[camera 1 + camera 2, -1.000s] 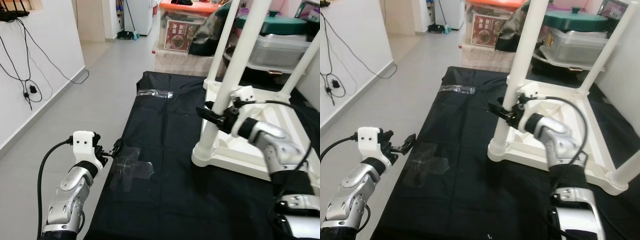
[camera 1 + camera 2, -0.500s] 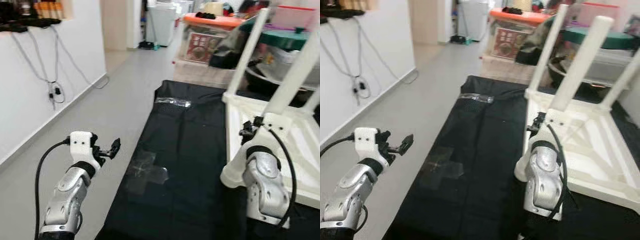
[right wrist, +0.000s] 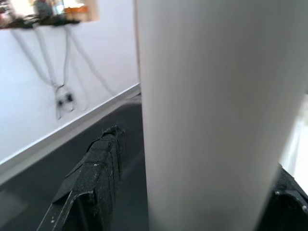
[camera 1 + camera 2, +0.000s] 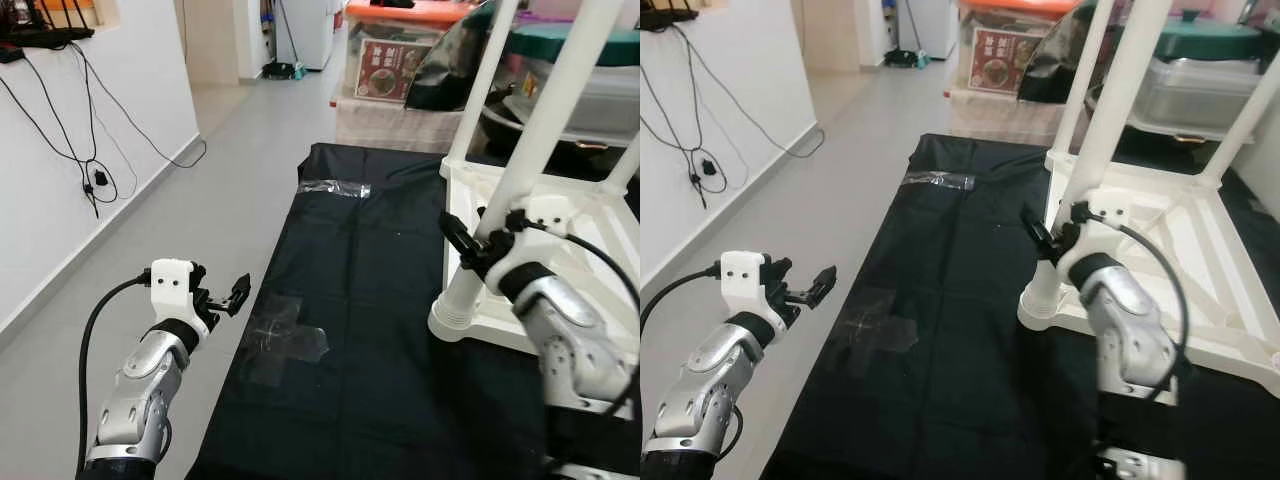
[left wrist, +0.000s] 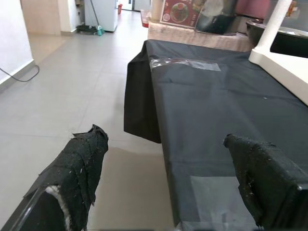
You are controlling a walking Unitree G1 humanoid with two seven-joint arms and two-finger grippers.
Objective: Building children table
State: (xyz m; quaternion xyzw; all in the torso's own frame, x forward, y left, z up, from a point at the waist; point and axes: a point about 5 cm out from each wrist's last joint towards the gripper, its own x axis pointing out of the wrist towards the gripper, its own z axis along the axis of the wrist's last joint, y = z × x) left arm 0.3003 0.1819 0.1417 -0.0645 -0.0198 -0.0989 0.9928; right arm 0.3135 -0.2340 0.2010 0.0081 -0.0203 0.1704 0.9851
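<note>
A white children's table [image 4: 590, 215] lies upside down on a black cloth [image 4: 370, 300], its legs pointing up. My right gripper [image 4: 478, 236] is at the nearest leg [image 4: 520, 160], a little above its round foot [image 4: 455, 315]. In the right wrist view the leg [image 3: 211, 96] stands between the two black fingers [image 3: 94, 178], with a dark gap beside it, so the gripper is open around the leg. My left gripper [image 4: 228, 297] hovers open and holds nothing at the cloth's left edge; its wrist view shows both pads [image 5: 79, 163] apart over the floor and the cloth.
Clear tape patches [image 4: 285, 340] lie on the cloth near the left gripper, and another strip [image 4: 335, 188] lies at the far end. Storage boxes [image 4: 400, 60] and a pot stand behind the table. Open grey floor [image 4: 200, 200] and a wall with hanging cables [image 4: 90, 180] are on the left.
The head camera has swung, shifting the whole scene. My right forearm has tilted from upright beside the leg's foot to reaching in from the right. The left gripper stays where it was.
</note>
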